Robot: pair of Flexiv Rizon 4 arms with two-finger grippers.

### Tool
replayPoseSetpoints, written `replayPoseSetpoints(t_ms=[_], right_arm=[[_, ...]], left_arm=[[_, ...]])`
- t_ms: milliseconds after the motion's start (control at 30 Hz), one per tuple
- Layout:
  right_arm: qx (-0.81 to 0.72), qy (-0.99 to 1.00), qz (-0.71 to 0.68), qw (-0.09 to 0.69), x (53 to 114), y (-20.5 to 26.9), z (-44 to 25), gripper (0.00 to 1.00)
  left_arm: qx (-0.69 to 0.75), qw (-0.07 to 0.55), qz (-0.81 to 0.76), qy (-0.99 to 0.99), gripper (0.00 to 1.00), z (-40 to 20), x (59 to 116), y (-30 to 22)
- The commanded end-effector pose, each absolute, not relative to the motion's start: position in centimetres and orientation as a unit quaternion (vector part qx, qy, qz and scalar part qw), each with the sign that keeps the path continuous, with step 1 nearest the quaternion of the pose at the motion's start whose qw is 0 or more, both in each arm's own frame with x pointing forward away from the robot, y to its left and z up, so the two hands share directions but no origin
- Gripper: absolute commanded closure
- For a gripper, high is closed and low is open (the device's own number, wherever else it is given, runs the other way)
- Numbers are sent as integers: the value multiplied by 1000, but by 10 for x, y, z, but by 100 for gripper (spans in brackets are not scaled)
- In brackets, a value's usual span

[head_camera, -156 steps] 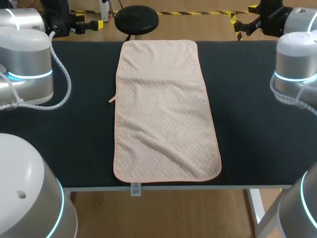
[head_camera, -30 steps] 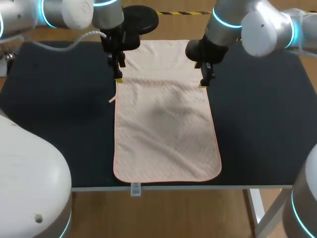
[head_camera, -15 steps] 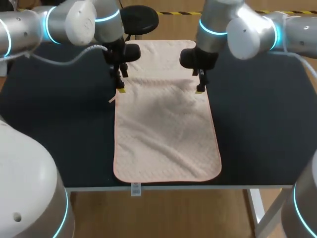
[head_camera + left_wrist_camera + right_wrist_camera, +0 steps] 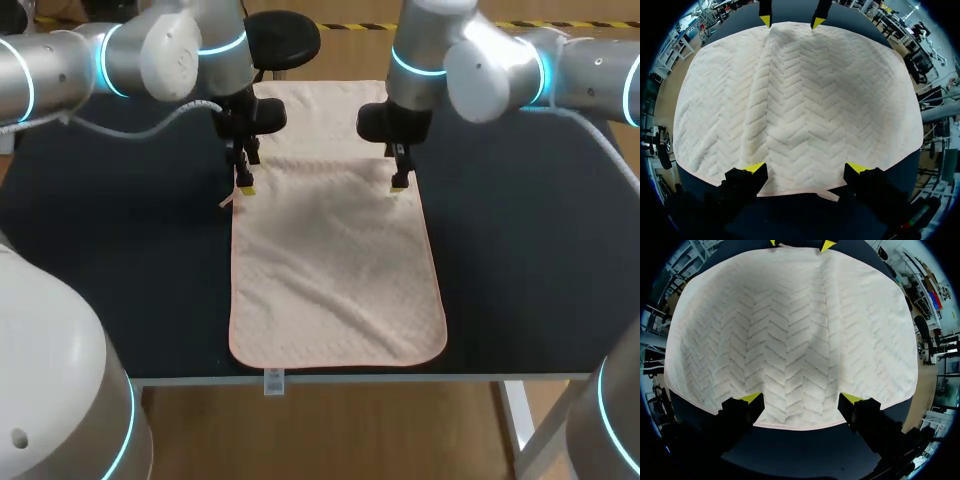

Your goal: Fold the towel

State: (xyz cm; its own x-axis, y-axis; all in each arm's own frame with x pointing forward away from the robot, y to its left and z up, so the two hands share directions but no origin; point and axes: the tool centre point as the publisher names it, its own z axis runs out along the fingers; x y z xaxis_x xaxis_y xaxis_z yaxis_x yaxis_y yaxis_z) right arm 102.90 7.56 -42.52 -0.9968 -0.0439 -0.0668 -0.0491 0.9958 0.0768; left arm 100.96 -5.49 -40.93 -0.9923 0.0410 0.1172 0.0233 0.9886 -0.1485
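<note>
The dark table (image 4: 520, 250) carries the pale pink towel (image 4: 335, 270), which is spread flat lengthwise down the middle with its near end at the table's front edge. The left arm (image 4: 150, 50) and right arm (image 4: 480, 60) hang over its far half. The left gripper (image 4: 245, 188) stands at the towel's left long edge and the right gripper (image 4: 398, 183) at its right edge. Both have their fingers spread wide and hold nothing.
</note>
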Motion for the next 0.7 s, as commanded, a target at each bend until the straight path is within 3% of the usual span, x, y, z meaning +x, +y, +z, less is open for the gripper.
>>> replayPoseSetpoints(t_ms=[33, 700], right_arm=[[-23, 999, 37, 28, 1032, 77, -429, 0], [-31, 999, 34, 9, 1031, 76, -439, 0]], left_arm=[[-16, 65, 76, -995, 0, -415, 1012, -56], [-14, 65, 69, -995, 0, -436, 1014, -59]])
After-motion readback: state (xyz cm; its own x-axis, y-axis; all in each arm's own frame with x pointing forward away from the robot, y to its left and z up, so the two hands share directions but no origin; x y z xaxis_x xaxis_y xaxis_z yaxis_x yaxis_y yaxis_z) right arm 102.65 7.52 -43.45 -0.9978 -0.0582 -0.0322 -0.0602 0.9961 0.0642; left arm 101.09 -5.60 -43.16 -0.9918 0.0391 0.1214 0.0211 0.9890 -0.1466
